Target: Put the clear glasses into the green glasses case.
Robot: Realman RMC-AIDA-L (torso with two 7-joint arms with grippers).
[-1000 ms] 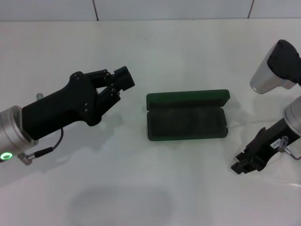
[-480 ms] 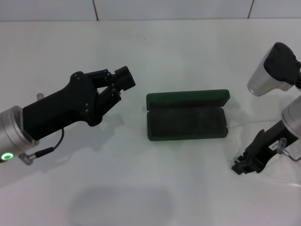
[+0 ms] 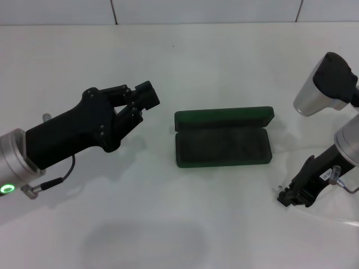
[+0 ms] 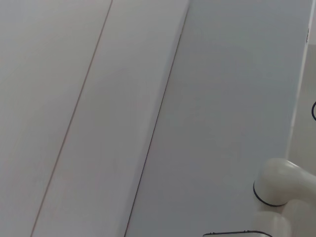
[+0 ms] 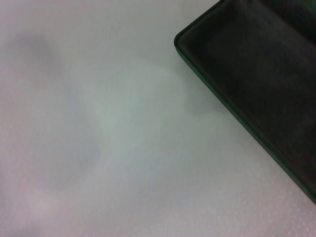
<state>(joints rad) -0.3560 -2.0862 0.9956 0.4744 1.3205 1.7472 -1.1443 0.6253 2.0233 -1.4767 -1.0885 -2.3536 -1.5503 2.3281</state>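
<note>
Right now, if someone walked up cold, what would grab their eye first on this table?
The dark green rectangular hinged case lies open at the middle of the white table, its dark lining empty. The black left gripper hangs to its left, fingers pointing toward it, and the black right gripper sits low near the table to its right. Faint clear outlines show beside the right gripper; I cannot tell whether they are the glasses.

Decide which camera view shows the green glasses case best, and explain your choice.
The head view: the whole green glasses case lies open on the table, lid back, inside empty. The right wrist view shows only one corner. In the left wrist view, a dark edge at the bottom cannot be identified.
</note>
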